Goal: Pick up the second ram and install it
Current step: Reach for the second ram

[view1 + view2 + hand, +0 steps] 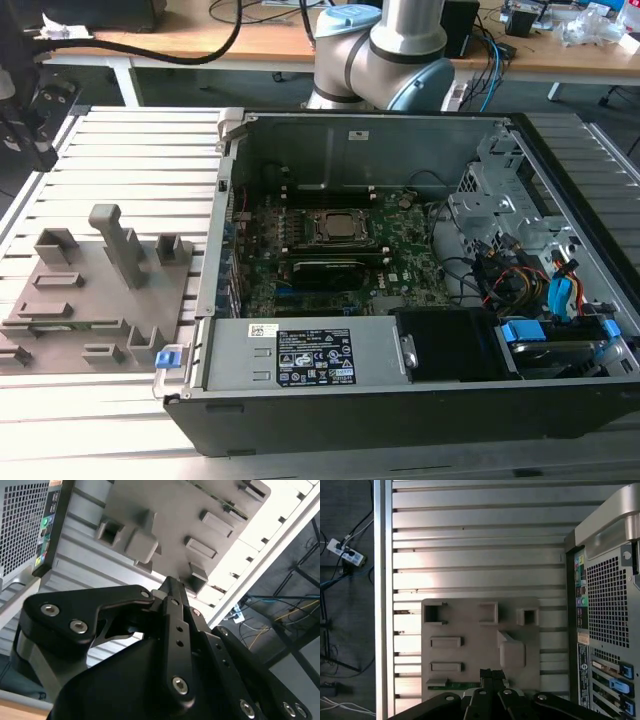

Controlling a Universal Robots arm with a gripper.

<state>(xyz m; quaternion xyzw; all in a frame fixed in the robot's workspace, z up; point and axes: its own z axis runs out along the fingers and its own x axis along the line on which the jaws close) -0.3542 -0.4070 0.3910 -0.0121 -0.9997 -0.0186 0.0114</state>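
Observation:
The second ram [460, 685] is a narrow green stick standing on its long edge in a slot across the grey fixture plate [470, 625]. In the second wrist view the ram [220, 501] runs as a thin green strip across the far part of the plate [165, 510]. My gripper [490, 674] hangs well above the plate, fingertips close to the ram's end in the first wrist view, shut with nothing held. Its black fingers [175, 620] meet at a point in the second wrist view. The gripper [35, 120] is a dark mass at the exterior view's left.
An open computer case [400, 400] lies at the exterior view's right of the fixture plate [100, 300], its green motherboard [330, 250] and processor socket [335, 228] exposed. The case's rear panel [607, 605] stands beside the plate. Everything rests on a slatted metal table [480, 545]; cables lie on the floor beyond its edge.

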